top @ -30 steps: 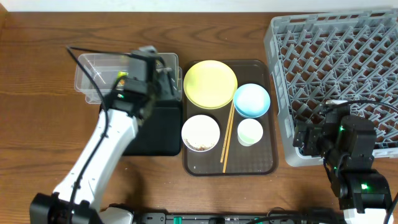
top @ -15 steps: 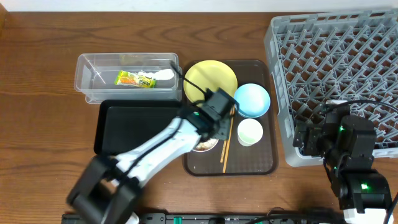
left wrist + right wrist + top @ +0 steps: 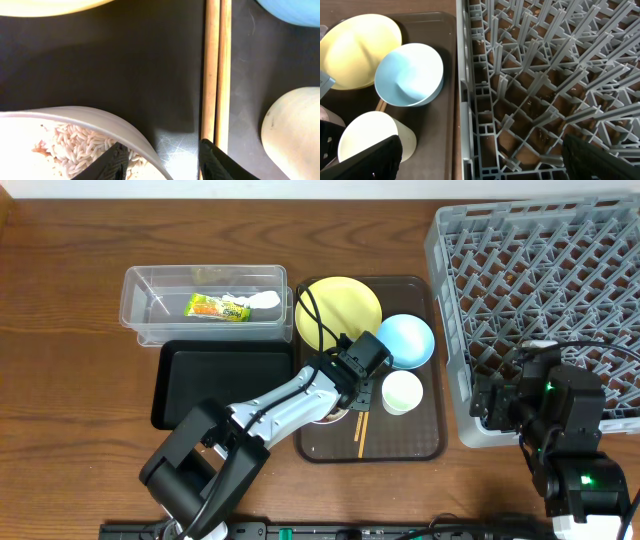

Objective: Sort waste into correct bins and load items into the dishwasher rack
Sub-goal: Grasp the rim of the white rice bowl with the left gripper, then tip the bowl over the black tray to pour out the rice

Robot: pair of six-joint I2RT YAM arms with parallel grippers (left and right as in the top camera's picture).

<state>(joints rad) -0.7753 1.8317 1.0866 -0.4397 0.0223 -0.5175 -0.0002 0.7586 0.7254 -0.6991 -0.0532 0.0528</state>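
Observation:
My left gripper (image 3: 352,392) (image 3: 165,161) is open and straddles the right rim of the white bowl (image 3: 107,127): one finger is inside over the rice (image 3: 75,142), the other outside by the two chopsticks (image 3: 216,75) (image 3: 362,425). In the overhead view my arm hides most of that bowl. The yellow plate (image 3: 340,305), light blue bowl (image 3: 407,340) and white cup (image 3: 402,391) stand on the brown serving tray (image 3: 425,442). The green-and-orange wrapper (image 3: 218,307) and white paper (image 3: 262,299) lie in the clear tub (image 3: 140,292). My right gripper (image 3: 492,402) (image 3: 480,160) is open over the grey rack's (image 3: 540,280) left edge.
The black tray (image 3: 210,380) lies in front of the clear tub, left of the serving tray. The rack (image 3: 535,75) fills the right side of the table, its pegs upright. Bare wooden table lies at the far left and front.
My left arm has swung from the clear tub to the serving tray and come down at the white bowl's rim. The wrapper and paper stay in the tub. The right arm is still.

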